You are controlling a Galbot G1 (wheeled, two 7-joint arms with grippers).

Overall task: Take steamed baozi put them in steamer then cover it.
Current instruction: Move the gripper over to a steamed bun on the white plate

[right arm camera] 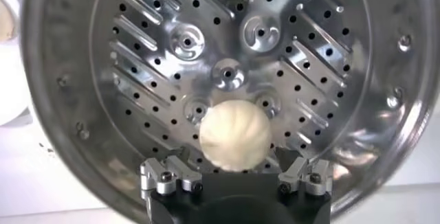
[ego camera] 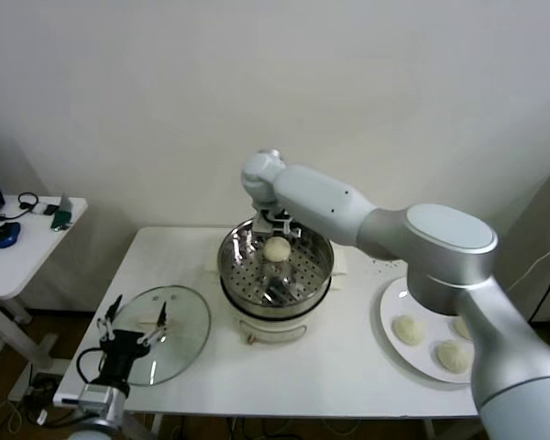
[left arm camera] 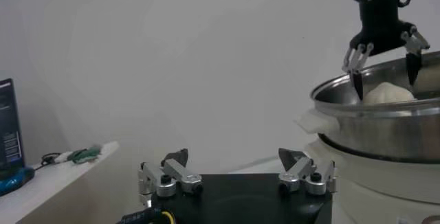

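Hovering over the steamer (ego camera: 275, 266), the right pincer (right arm camera: 237, 177) is seen released around one bun (right arm camera: 234, 136) on the perforated floor; a straight lift is advised. The left pincer (ego camera: 133, 328) idles released by the lid (ego camera: 170, 335).

The right gripper (right arm camera: 234, 177) has its fingertips in view. The plate (ego camera: 390, 312) and one bun (ego camera: 462, 326) sit partly behind the arm.
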